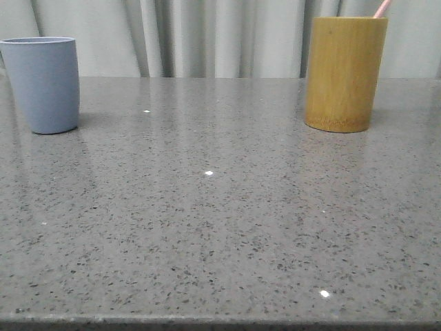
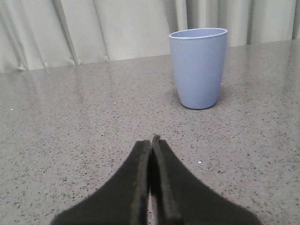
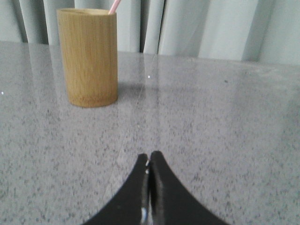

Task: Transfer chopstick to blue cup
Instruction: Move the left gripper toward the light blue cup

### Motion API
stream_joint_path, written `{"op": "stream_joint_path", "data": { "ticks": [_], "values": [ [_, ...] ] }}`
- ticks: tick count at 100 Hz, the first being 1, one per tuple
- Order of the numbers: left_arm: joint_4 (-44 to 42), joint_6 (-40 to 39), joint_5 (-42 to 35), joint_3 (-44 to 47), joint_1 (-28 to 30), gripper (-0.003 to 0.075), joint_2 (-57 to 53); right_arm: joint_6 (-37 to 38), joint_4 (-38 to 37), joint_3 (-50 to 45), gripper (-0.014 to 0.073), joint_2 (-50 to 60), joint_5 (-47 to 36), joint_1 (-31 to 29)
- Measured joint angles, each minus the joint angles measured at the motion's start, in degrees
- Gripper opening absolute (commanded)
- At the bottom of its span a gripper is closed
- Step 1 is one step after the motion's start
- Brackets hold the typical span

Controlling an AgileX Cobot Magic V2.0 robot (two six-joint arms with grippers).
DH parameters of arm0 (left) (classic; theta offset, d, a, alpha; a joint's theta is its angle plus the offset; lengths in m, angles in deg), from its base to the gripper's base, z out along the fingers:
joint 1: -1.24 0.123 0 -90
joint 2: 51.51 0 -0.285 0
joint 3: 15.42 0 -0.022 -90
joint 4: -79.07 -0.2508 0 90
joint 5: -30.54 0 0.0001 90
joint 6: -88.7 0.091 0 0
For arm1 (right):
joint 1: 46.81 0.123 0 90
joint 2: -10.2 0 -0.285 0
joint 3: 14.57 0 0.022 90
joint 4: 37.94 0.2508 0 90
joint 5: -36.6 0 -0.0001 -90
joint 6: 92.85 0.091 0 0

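Grey speckled table (image 1: 220,227) spread across front view, pale curtain (image 1: 207,34) hung behind. Bamboo cup (image 1: 344,72) stood upright at far right; blue cup (image 1: 43,83) stood upright at far left, well apart from it. Left gripper (image 2: 151,143) seen low over table, pads pressed together, nothing held (blue cup (image 2: 199,68) ahead of it). Right gripper (image 3: 150,159) likewise closed and empty, bamboo cup (image 3: 89,56) ahead. Chopstick (image 1: 381,8) kept inside bamboo cup, pink tip leaned out over rim.

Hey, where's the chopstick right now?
The chopstick stands inside the bamboo cup at the far right of the table in the front view, only its pink tip poking above the rim; the blue cup sits far left.
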State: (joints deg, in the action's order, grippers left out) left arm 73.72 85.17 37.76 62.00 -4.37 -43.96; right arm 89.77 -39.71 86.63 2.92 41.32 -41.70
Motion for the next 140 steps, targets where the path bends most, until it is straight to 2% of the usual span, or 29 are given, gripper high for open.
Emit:
{"op": "stream_joint_path", "data": {
  "ticks": [17, 30, 44, 63, 70, 85, 108, 116, 123, 132, 135, 140],
  "values": [
    [0.8, 0.0, -3.8, -0.5, 0.0, -0.0019, 0.0, 0.1, 0.2, 0.0, -0.0068, 0.0, -3.4, 0.0],
    [3.8, 0.0, 0.2, -4.4, 0.0, -0.0019, 0.1, 0.6, 3.3, 3.7, -0.0068, 0.0, 4.1, 0.0],
    [8.0, 0.0, 7.4, -13.5, 0.0, -0.0019, 6.1, 1.0, 6.2, 13.2, -0.0068, -3.2, 12.9, 0.0],
    [10.1, 0.0, 27.4, -30.8, 0.0, -0.0019, 21.6, 1.0, 6.6, 28.6, -0.0068, -12.9, 26.1, 0.0],
    [10.7, 0.0, 32.6, -36.9, 0.0, -0.0019, 26.9, 0.9, 6.6, 33.7, -0.0068, -16.5, 29.4, 0.0],
    [11.2, 0.0, 36.3, -45.8, 0.0, -0.0019, 34.8, 0.6, 6.6, 41.5, -0.0068, -22.1, 32.1, 0.0],
    [11.4, 0.0, 37.3, -47.7, 0.0, -0.0017, 38.9, 0.6, 6.6, 43.2, -0.0057, -23.9, 32.3, 0.0],
    [11.8, 0.0, 37.6, -47.7, 0.0, 0.0010, 38.9, 0.6, 6.6, 43.2, 0.0037, -23.9, 32.9, 0.0],
    [12.4, 0.0, 37.6, -47.7, 0.0, 0.0107, 38.9, 0.6, 6.6, 43.2, 0.0181, -23.9, 33.2, 0.0],
    [12.9, 0.0, 37.6, -47.7, 0.0, 0.0320, 38.9, 0.5, 6.6, 43.2, 0.0461, -23.9, 33.4, 0.0],
    [13.0, 0.0, 37.6, -47.7, 0.0, 0.0408, 38.9, 0.5, 6.6, 43.2, 0.0528, -23.9, 33.4, 0.0],
    [13.1, 0.0, 37.6, -47.7, 0.0, 0.0510, 38.9, 0.5, 6.6, 43.2, 0.0618, -23.9, 33.4, 0.0]
  ]
}}
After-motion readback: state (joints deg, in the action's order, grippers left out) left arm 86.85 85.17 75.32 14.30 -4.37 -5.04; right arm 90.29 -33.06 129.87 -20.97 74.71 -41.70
